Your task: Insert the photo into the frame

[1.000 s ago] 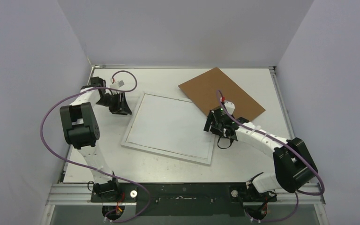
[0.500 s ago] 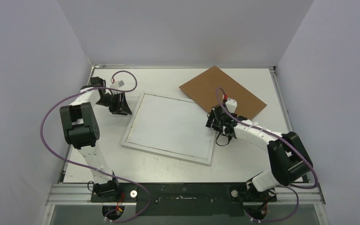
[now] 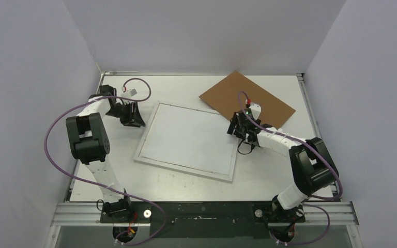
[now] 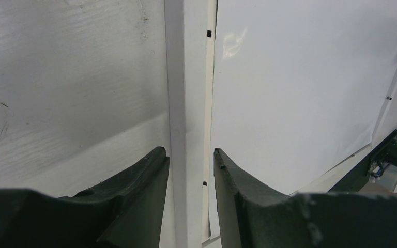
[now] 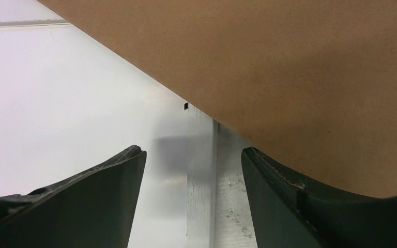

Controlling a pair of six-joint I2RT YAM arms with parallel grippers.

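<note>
- My left gripper (image 4: 190, 155) is partly closed, with the left rail of the frame (image 4: 186, 77) below the gap between its fingers. It has no grip on that rail.
- My right gripper (image 5: 194, 152) stands wide open and holds nothing. The frame's right rail lies below the gap, with the edge of the brown backing board (image 5: 300, 67) just beyond.
- The frame lies flat on the table (image 3: 186, 181), its opening filled by a white sheet (image 3: 188, 139). The backing board overlaps its far right corner.
- I see the photo's printed side in no view. The white sheet may be its back, but I cannot tell.
- I judge the frame to be light and stiff but thin-edged. It is best held by a rail, never by the middle.
- A print would be thin, bendy and slick, and lying flat it gives no edge to grasp. I would lift a corner or slide it, pinching only the margin so as not to crease it.
- The board is rigid, so one edge gives enough hold.
</note>
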